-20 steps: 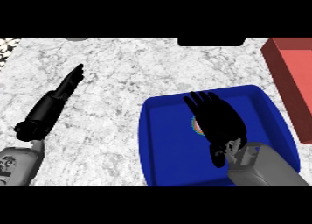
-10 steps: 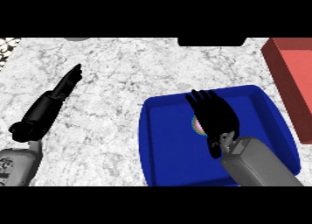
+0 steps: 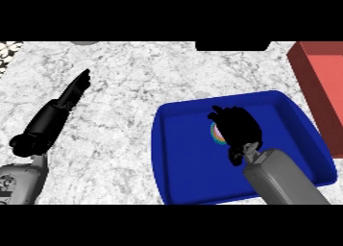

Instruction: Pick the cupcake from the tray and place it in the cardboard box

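Lying in the tray [image 3: 181, 178], near its middle, the cupcake [image 3: 215, 133] showed only as a thin sliver of pale and coloured edge at the left side of the right hand [image 3: 238, 126]. Most of it was hidden under that hand.

Relation to fingers: the right hand sat directly over the cupcake, its fingers bent down toward it, the cupcake's visible part lying just left of the palm. Whether the fingers actually clamped the cupcake or only cupped above it could not be told; contact was hidden.

Long axis: none readable; the cupcake appeared round, so approach direction probably mattered little.

Nearer hand: the right, by far. The left hand [image 3: 73, 89] lay well apart on the counter [image 3: 131, 77], left of the tray, fingers straight and together, pointing up the view, resting.

Tray: blue, shallow-walled, on the marbled counter, with the right forearm crossing its lower right wall.

Box [image 3: 330, 81]: reddish, open-topped, standing just beside the tray at the right edge of the view, partly cut off.

Judgement: the grasp step was in hand; the carry would run rightward from the tray, over its right wall, into the box. The cupcake had not yet been lifted, as far as could be seen.
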